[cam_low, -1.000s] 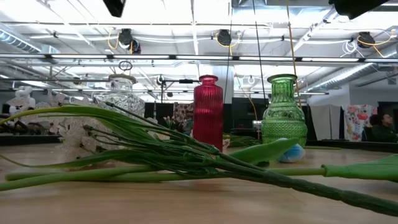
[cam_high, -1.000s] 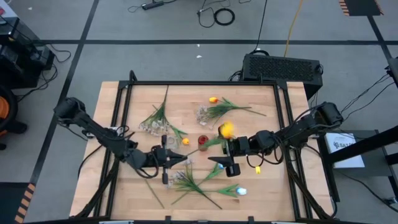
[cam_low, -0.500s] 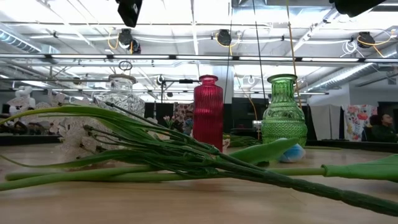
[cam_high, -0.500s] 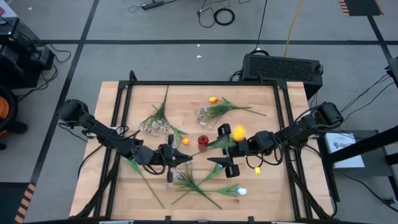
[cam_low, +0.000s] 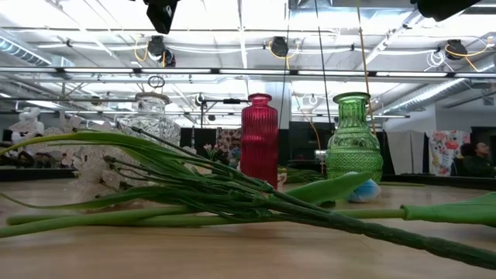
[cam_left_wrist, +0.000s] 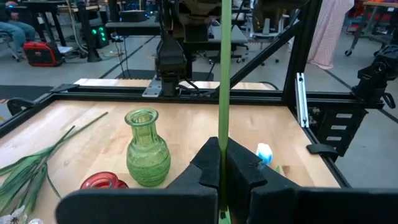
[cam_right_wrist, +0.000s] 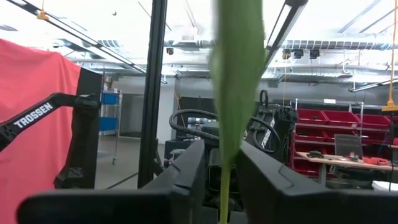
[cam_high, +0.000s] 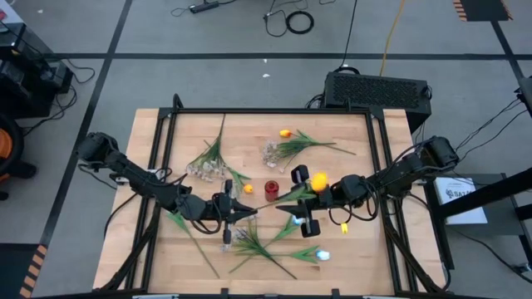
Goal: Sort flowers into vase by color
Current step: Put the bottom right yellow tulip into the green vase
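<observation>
White "TROSSEN" lettering marks a black arm [cam_right_wrist: 43,115] against red cloth. Over the desk [cam_high: 391,241], the right end effector [cam_high: 306,199] is closing on the stem of an orange-yellow tulip [cam_high: 317,180], its bloom at one o'clock. The left end effector [cam_high: 229,209] pinches a green stem [cam_left_wrist: 224,93]. Loose flowers [cam_high: 258,247] lie at six o'clock.

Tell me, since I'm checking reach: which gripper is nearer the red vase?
Right. The right gripper is closing on a flower just right of the red vase; the left gripper sits farther off, toward the vase's front-left.
</observation>
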